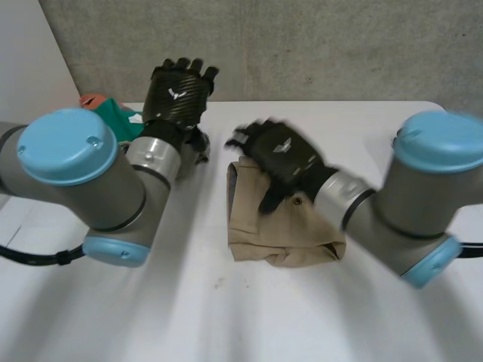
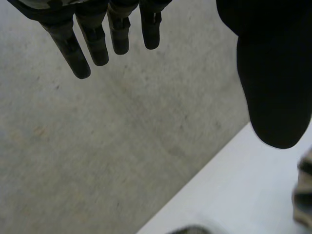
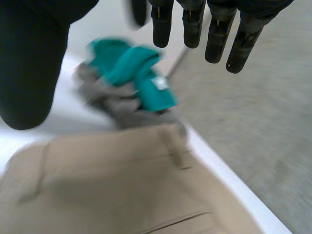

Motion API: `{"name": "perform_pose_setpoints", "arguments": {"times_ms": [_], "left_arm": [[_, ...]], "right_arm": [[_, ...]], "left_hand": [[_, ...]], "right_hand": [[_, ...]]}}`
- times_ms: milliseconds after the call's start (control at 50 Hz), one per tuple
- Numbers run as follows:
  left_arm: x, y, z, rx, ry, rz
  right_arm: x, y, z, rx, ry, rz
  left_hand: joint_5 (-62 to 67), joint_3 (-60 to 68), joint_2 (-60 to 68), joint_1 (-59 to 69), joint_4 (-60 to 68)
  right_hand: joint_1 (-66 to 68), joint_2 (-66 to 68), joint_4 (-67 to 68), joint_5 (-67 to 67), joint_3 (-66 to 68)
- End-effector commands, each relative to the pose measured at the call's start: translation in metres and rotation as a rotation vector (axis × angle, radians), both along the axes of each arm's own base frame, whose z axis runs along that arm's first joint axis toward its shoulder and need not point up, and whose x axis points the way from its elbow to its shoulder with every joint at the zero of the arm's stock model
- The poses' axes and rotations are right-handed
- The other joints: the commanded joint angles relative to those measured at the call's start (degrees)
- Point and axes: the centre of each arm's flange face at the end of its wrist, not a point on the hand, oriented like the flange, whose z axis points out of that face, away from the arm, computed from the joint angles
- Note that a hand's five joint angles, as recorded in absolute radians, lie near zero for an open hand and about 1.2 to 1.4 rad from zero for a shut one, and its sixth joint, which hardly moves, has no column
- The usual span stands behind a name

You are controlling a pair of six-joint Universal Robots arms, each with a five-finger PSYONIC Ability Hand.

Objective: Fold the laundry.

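Surveying the head view, we find a white table [image 1: 226, 317] against a grey wall [image 1: 317, 45], with a folded khaki garment [image 1: 279, 234] lying at the centre of the frame. A teal cloth [image 1: 121, 117] sits at the upper left of the table beside an orange item [image 1: 92, 99]; the left arm [image 1: 75, 173] stands in front of it and hides part of it. The right arm [image 1: 423, 204] crosses the lower right of the frame and covers the garment's right edge. In the right wrist view, we see the teal cloth lying on a grey cloth [image 3: 107, 100], just past the far edge of the khaki garment. The left hand [image 1: 177, 90] is raised at the upper left, fingers [image 2: 97, 39] straight and slightly spread, holding nothing and aimed at the wall. The right hand [image 1: 283, 154] hangs over the upper part of the khaki garment, fingers [image 3: 195, 24] straight and apart from the thumb, gripping nothing; we cannot tell whether it touches the cloth.
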Motion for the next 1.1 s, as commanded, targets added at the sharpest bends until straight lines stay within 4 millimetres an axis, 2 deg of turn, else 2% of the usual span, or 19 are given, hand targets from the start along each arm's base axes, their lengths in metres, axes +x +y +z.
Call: {"name": "perform_pose_setpoints", "arguments": {"times_ms": [20,60,160,200,280,360,440,600,660,700,740,760,780,800,840,860,960,1020,1100], "left_arm": [[-0.038,0.02,-0.004,0.056,0.027,-0.114],[-0.048,0.026,-0.017,0.119,0.002,-0.141],[-0.063,0.033,-0.051,0.25,-0.067,-0.174],[-0.065,0.031,-0.061,0.276,-0.088,-0.171],[-0.067,0.029,-0.091,0.355,-0.154,-0.164],[-0.064,0.027,-0.114,0.424,-0.218,-0.148],[-0.061,0.024,-0.132,0.46,-0.29,-0.132],[-0.058,0.018,-0.142,0.448,-0.36,-0.126],[-0.058,0.018,-0.139,0.436,-0.362,-0.127],[-0.059,0.017,-0.133,0.426,-0.351,-0.126],[-0.059,0.017,-0.113,0.397,-0.318,-0.128],[-0.059,0.017,-0.103,0.381,-0.302,-0.128],[-0.059,0.018,-0.094,0.37,-0.289,-0.129],[-0.058,0.019,-0.075,0.343,-0.257,-0.136],[-0.057,0.022,-0.058,0.326,-0.223,-0.145],[-0.055,0.026,-0.039,0.311,-0.179,-0.169],[-0.045,0.036,-0.007,0.312,-0.099,-0.262],[-0.04,0.042,-0.004,0.334,-0.095,-0.333],[-0.027,0.06,0.005,0.361,-0.105,-0.494]], "right_arm": [[-0.055,-0.042,0.025,0.192,-0.171,-0.289],[-0.06,-0.046,0.022,0.215,-0.148,-0.325],[-0.057,-0.06,-0.007,0.295,-0.009,-0.37],[-0.056,-0.064,-0.014,0.309,0.02,-0.377],[-0.051,-0.074,-0.041,0.358,0.096,-0.37],[-0.049,-0.079,-0.056,0.369,0.127,-0.361],[-0.048,-0.082,-0.075,0.361,0.183,-0.352],[-0.047,-0.088,-0.097,0.284,0.306,-0.327],[-0.047,-0.089,-0.097,0.261,0.327,-0.33],[-0.048,-0.09,-0.089,0.236,0.332,-0.341],[-0.049,-0.091,-0.076,0.213,0.315,-0.356],[-0.051,-0.09,-0.058,0.178,0.293,-0.372],[-0.051,-0.089,-0.048,0.157,0.279,-0.378],[-0.053,-0.088,-0.04,0.138,0.267,-0.386],[-0.056,-0.085,-0.018,0.078,0.22,-0.404],[-0.058,-0.084,-0.014,0.062,0.206,-0.411],[-0.067,-0.07,0.0,-0.028,0.145,-0.443],[-0.075,-0.051,0.009,-0.076,0.13,-0.454],[-0.083,-0.021,-0.004,-0.041,0.148,-0.43]], "left_hand": [[-1.33,-0.71,-0.32,0.3,-0.28],[-1.33,-0.71,-0.32,0.3,-0.28],[-1.33,-0.71,-0.32,0.3,-0.28],[-1.33,-0.71,-0.32,0.3,-0.28],[-0.82,-0.21,0.19,0.81,0.22],[-0.65,-0.04,0.35,0.98,0.39],[0.52,1.13,1.53,2.15,1.56],[0.19,0.8,1.2,1.82,1.23],[-0.15,0.47,0.86,1.48,0.9],[-0.48,0.13,0.52,1.15,0.56],[-0.99,-0.37,0.02,0.64,0.06],[-1.16,-0.54,-0.15,0.47,-0.11],[-1.16,-0.54,-0.15,0.47,-0.11],[-1.33,-0.71,-0.32,0.31,-0.28],[-1.33,-0.71,-0.32,0.3,-0.28],[-1.49,-0.88,-0.48,0.14,-0.45],[-1.33,-0.71,-0.32,0.3,-0.28],[-0.99,-0.38,0.02,0.64,0.05],[-1.16,-0.54,-0.15,0.47,-0.11]], "right_hand": [[-1.42,-2.52,-3.45,-3.61,-2.22],[-1.42,-2.52,-3.45,-3.61,-2.22],[-1.42,-2.52,-3.45,-3.61,-2.22],[-1.42,-2.52,-3.45,-3.61,-2.22],[-1.42,-2.52,-3.45,-3.61,-2.22],[-1.42,-2.52,-3.45,-3.61,-2.22],[-1.42,-2.52,-3.45,-3.61,-2.22],[-1.42,-2.52,-3.45,-3.61,-2.22],[-1.42,-2.52,-3.45,-3.61,-2.22],[-1.42,-2.52,-3.45,-3.61,-2.22],[-1.42,-2.52,-3.45,-3.61,-2.22],[-1.42,-2.52,-3.45,-3.61,-2.22],[-1.42,-2.52,-3.45,-3.61,-2.22],[-1.42,-2.52,-3.45,-3.61,-2.22],[-1.42,-2.52,-3.45,-3.61,-2.22],[-1.42,-2.52,-3.45,-3.61,-2.22],[-1.42,-2.52,-3.45,-3.61,-2.22],[-1.42,-2.52,-3.45,-3.61,-2.22],[-1.42,-2.52,-3.45,-3.61,-2.22]]}}
